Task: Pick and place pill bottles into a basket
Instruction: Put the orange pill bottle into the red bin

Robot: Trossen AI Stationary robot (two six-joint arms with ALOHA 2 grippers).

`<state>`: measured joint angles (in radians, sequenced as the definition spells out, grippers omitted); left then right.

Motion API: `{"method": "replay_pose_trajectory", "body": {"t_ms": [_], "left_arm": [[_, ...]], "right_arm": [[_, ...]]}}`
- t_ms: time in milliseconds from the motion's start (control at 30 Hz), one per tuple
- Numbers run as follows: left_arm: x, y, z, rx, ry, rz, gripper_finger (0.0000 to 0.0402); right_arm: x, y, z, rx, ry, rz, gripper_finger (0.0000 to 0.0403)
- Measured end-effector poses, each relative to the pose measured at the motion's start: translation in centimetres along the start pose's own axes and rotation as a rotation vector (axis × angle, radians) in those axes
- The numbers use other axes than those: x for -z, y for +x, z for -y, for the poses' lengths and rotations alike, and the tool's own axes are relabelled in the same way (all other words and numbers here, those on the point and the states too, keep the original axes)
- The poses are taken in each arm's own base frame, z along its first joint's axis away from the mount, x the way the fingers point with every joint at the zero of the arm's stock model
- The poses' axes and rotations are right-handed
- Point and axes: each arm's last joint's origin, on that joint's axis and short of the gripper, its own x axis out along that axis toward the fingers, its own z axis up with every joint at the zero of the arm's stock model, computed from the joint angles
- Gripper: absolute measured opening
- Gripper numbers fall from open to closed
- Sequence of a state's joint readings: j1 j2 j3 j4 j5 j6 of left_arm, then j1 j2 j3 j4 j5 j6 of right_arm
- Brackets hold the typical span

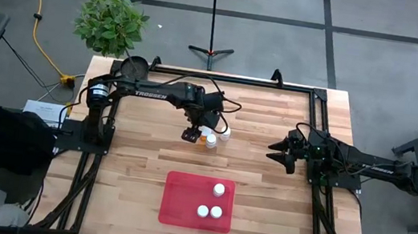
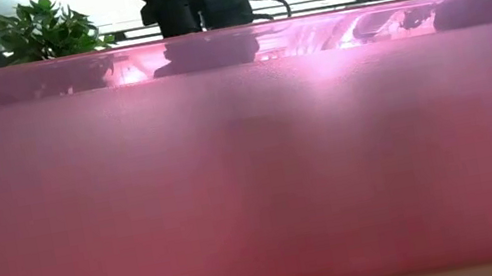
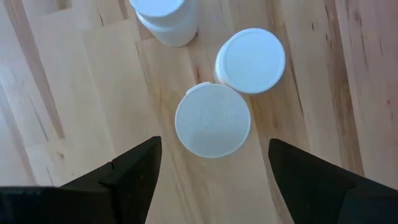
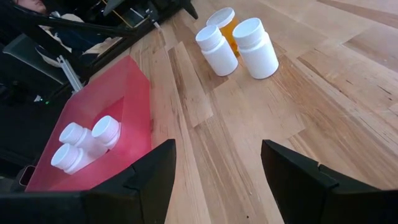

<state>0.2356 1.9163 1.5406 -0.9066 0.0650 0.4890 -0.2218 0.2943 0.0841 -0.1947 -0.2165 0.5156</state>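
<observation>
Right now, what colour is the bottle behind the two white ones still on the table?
Amber bottle with a white cap; right wrist view shows it best.

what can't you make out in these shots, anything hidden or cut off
- Low view: the basket wall fills nearly the whole picture, hiding most of the table and all the bottles.
- High view: the left gripper overlaps the three loose bottles, so they blur together; labels are too small to read.
- Left wrist view: the farthest bottle is cut by the picture's edge.
- Right wrist view: the amber bottle is half hidden behind two white ones.
</observation>
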Motion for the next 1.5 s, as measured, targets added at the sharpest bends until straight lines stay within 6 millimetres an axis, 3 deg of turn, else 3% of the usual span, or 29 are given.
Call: {"method": "replay_pose_trajectory", "body": {"t_ms": [133, 500, 1500], "left_arm": [[0.0, 0.0, 0.0, -0.001, -0.004, -0.001, 0.0328], [-0.3, 2.8, -0.2, -0.021, -0.044, -0.049, 0.0328], [-1.2, 3.3, -0.6, -0.035, -0.047, 0.042, 0.0328]], "right_arm": [[0.0, 0.0, 0.0, 0.0, 0.0, 0.0, 0.0226], [0.0, 0.0, 0.0, 0.001, 0.024, -0.004, 0.0226], [0.1, 0.1, 0.1, 0.013, 0.011, -0.012, 0.0226]]}}
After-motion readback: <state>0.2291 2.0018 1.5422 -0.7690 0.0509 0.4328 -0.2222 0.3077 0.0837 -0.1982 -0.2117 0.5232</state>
